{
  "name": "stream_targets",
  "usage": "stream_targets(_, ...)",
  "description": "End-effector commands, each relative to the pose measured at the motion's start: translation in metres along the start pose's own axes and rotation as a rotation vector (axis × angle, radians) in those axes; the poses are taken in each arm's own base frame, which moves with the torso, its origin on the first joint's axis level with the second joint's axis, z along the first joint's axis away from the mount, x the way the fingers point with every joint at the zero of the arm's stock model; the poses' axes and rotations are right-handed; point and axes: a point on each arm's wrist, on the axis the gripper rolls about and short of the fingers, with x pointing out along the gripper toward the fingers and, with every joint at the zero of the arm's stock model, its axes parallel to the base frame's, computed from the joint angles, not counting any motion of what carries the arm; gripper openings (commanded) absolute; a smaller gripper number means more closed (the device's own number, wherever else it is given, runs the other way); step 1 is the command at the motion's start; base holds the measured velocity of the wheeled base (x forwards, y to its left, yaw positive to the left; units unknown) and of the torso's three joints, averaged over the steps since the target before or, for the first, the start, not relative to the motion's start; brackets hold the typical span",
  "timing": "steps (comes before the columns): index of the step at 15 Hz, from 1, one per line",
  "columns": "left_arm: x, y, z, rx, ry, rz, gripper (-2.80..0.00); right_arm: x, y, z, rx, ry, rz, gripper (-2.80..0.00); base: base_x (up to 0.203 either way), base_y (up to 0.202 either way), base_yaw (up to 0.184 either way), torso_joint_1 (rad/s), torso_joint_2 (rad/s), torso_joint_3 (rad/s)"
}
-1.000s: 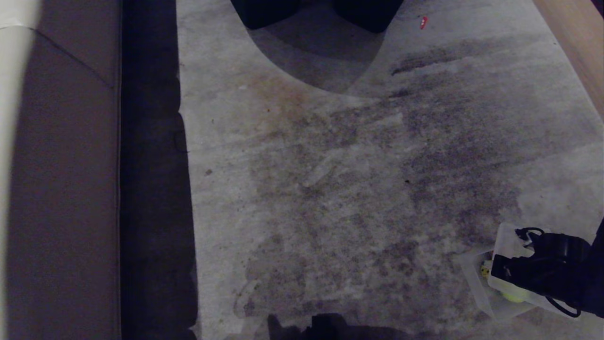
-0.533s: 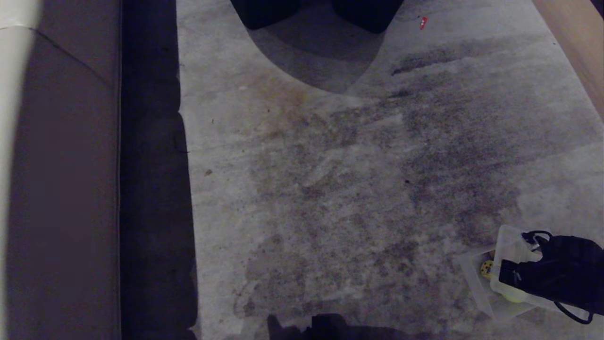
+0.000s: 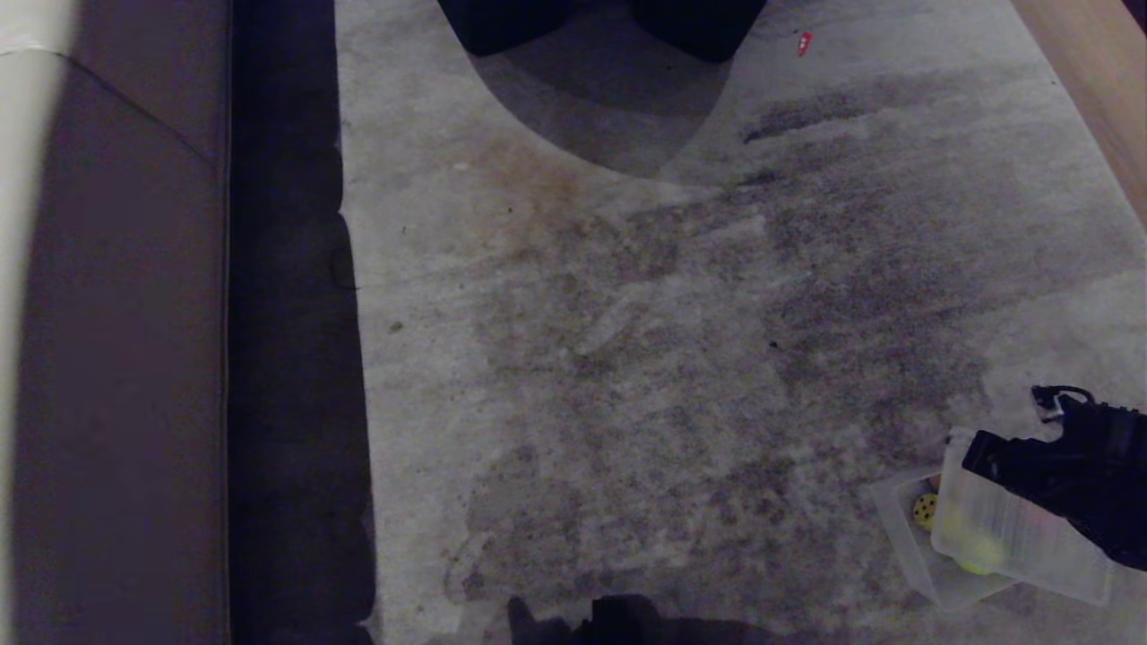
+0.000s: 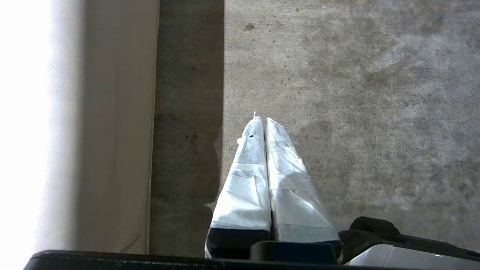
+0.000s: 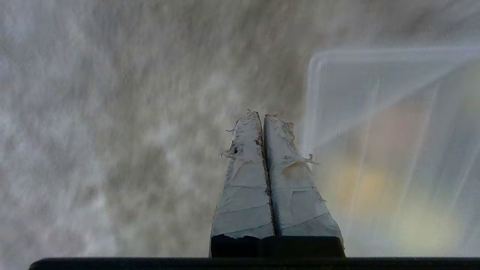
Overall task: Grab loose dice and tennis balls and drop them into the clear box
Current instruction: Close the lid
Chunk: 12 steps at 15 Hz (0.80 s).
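The clear box (image 3: 1030, 546) sits on the floor at the lower right, on a flat translucent sheet (image 3: 896, 524). A yellow-green tennis ball (image 3: 977, 557) shows through its wall. A yellowish die with dark dots (image 3: 924, 511) lies at the box's left side; I cannot tell whether it is inside. My right arm (image 3: 1075, 457) hangs over the box's far edge. In the right wrist view the right gripper (image 5: 263, 115) is shut and empty beside the blurred box (image 5: 393, 93). My left gripper (image 4: 263, 119) is shut and empty, parked above the floor.
A dark sofa-like block (image 3: 116, 358) and a black strip (image 3: 287, 376) line the left side. Dark furniture bases (image 3: 609, 27) stand at the far edge, with a small red scrap (image 3: 804, 40) nearby. A wooden board (image 3: 1102, 81) crosses the far right corner.
My right arm has lifted and drawn back from over the box towards its far right edge, so more of the box shows. Box, ball and die have stayed put.
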Motion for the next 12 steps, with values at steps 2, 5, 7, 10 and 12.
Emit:
stream_targets(2,0.0,0.0,0.0,-0.001,-0.001,0.001,-2.8,0.003,-0.003,0.007,-0.011,-0.038,-0.042,-2.8,0.0,0.0,0.0,0.0,0.0,0.0)
stream_targets(5,0.0,0.0,0.0,-0.001,-0.001,0.001,-2.8,0.005,-0.007,0.003,-0.017,-0.029,-0.079,-2.8,0.0,0.0,0.0,0.0,0.0,0.0)
stream_targets(7,0.0,0.0,0.0,-0.001,0.0,0.001,-2.8,0.006,-0.008,0.001,-0.031,-0.027,-0.09,0.0,0.0,0.0,0.0,0.0,0.0,0.0)
stream_targets(10,0.0,0.0,0.0,-0.001,0.0,0.001,-2.8,0.015,-0.011,-0.01,-0.049,0.005,-0.094,0.0,0.0,0.0,0.0,0.0,0.0,0.0)
stream_targets(12,0.0,0.0,0.0,-0.001,0.0,0.0,-2.8,0.021,-0.013,-0.015,-0.051,0.016,-0.096,0.0,0.0,0.0,0.0,0.0,0.0,0.0)
